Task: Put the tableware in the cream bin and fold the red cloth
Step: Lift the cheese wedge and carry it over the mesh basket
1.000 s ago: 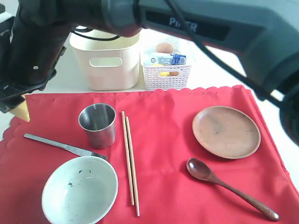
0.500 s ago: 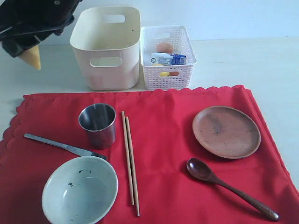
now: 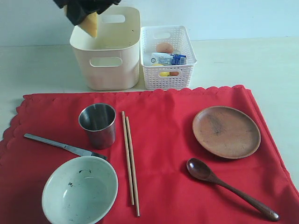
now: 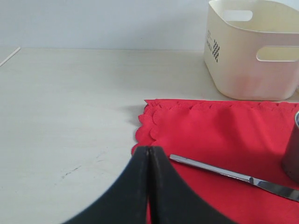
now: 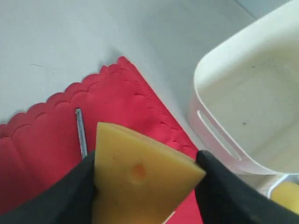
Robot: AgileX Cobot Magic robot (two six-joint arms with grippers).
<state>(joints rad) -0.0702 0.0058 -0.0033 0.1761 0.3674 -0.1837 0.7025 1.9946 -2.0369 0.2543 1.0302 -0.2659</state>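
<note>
Over pale tabletop (image 3: 261, 60), saw red cloth (image 3: 163, 140) spread flat, carrying steel cup (image 3: 97, 123) and other tableware, cream bin (image 3: 107, 70) just behind it. Caught right tool (image 3: 88, 14) clamped on cheese wedge (image 3: 91, 25) up by that bin's rim, left tool (image 4: 148, 156) pinched shut, empty; feared a release there dropping food in the wrong tub. Read nothing legible on bin sticker (image 4: 214, 46).

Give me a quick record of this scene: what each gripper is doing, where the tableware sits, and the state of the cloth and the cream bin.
Right gripper: shut on cheese wedge, held up near cream bin
Left gripper: shut, empty, at red cloth edge near knife
Tableware: steel cup, chopsticks, knife, bowl, plate, spoon, all on the cloth
Cloth: spread flat, unfolded
Bin: no tableware visible inside
White basket: beside bin, holds food
</note>
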